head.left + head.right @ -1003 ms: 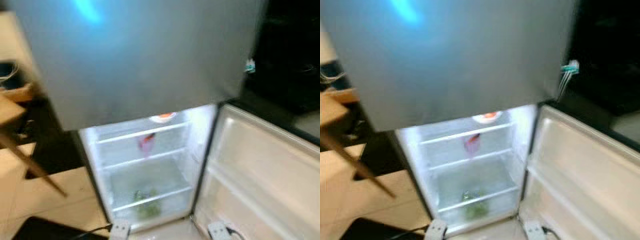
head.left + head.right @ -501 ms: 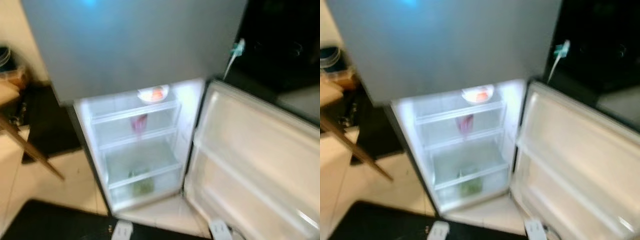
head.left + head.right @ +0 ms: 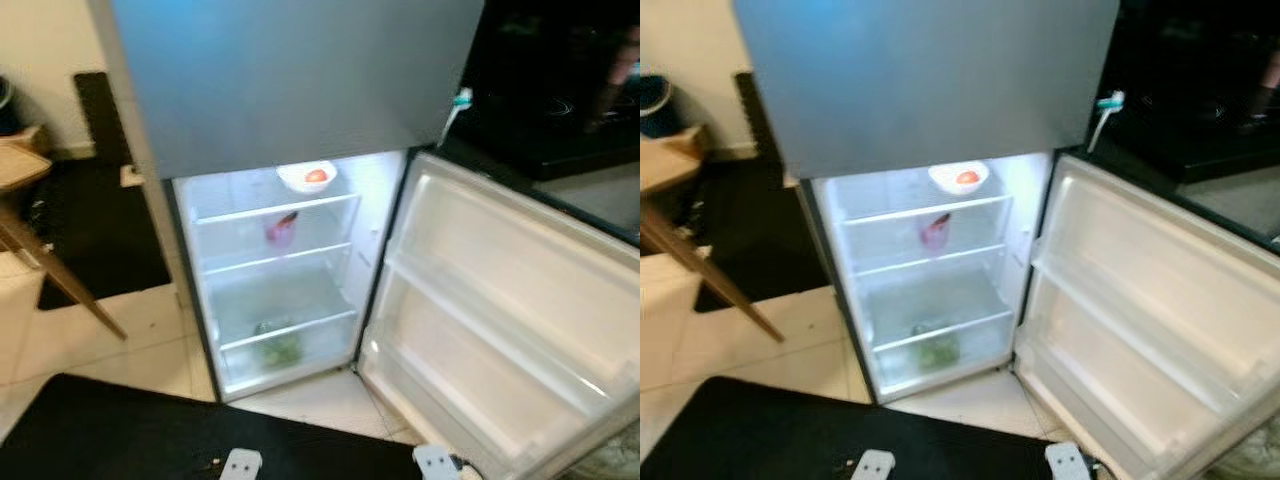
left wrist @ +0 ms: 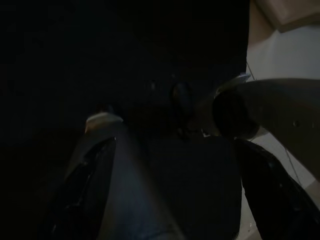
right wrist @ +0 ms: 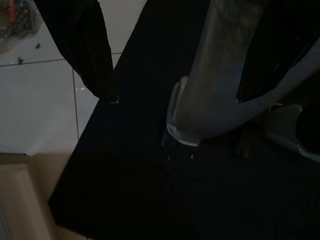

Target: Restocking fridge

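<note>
The fridge (image 3: 290,90) is standing with its upper door shut and its lower door (image 3: 500,310) swinging wide open to the robot's right; the lit lower compartment (image 3: 280,280) is showing three shelves; a white bowl (image 3: 307,176) holding something red is sitting on the top shelf of the fridge, just under the shut upper door; a small pinkish item (image 3: 281,230) is resting on the shelf below the bowl; a bunch of greens (image 3: 278,345) is lying in the bottom of the fridge, below the lowest shelf; the door racks of the fridge are showing nothing that can be made out. The robot's black base (image 3: 200,435) is standing on the tiled floor (image 3: 140,330) in front of the fridge; a wooden table leg (image 3: 60,290) is slanting down to the left of the fridge; a dark counter (image 3: 560,110) is sitting to the right of it.

The left gripper (image 4: 170,165) is hanging over the base, its fingers (image 4: 85,200) spreading apart and holding nothing; the right gripper (image 5: 175,65) is hanging over the base too, its fingers (image 5: 90,50) also apart and empty.
</note>
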You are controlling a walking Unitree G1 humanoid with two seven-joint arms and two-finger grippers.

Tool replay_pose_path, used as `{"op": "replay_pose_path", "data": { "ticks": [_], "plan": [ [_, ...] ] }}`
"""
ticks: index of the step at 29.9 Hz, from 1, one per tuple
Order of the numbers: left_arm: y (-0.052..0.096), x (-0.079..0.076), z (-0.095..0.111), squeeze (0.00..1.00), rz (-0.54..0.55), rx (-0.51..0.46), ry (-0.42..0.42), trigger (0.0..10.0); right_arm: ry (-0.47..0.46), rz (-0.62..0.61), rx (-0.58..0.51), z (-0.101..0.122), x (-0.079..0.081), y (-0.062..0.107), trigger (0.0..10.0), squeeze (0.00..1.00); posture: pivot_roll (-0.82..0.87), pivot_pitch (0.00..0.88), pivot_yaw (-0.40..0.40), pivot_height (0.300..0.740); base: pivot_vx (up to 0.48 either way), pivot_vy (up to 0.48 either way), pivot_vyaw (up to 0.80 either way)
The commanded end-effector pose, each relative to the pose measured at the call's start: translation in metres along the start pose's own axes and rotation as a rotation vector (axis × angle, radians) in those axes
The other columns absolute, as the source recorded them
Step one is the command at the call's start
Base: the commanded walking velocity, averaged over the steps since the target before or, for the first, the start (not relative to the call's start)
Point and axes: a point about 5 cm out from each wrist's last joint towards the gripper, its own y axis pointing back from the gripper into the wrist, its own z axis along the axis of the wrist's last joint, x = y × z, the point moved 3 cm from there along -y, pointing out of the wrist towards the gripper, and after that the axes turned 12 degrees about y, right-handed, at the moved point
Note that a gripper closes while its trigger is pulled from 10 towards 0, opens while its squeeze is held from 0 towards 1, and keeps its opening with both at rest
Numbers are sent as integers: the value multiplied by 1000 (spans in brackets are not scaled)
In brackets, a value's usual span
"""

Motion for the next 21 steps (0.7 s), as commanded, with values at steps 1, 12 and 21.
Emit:
{"op": "replay_pose_path", "data": {
  "ticks": [1,12,21],
  "plan": [
    [1,1,-3,0,-2,13,-5,10000,-9,-5,4,-2,-2,1,10000,0,-56,3,-25,740,0,0,0],
    [1,1,-7,0,-11,21,-6,10000,18,2,14,-3,-1,1,10000,0,-55,4,-24,740,0,0,0],
    [2,3,-7,0,-8,22,-22,10000,19,7,17,-3,1,0,10000,0,-51,0,-20,740,0,0,-781]
  ]
}}
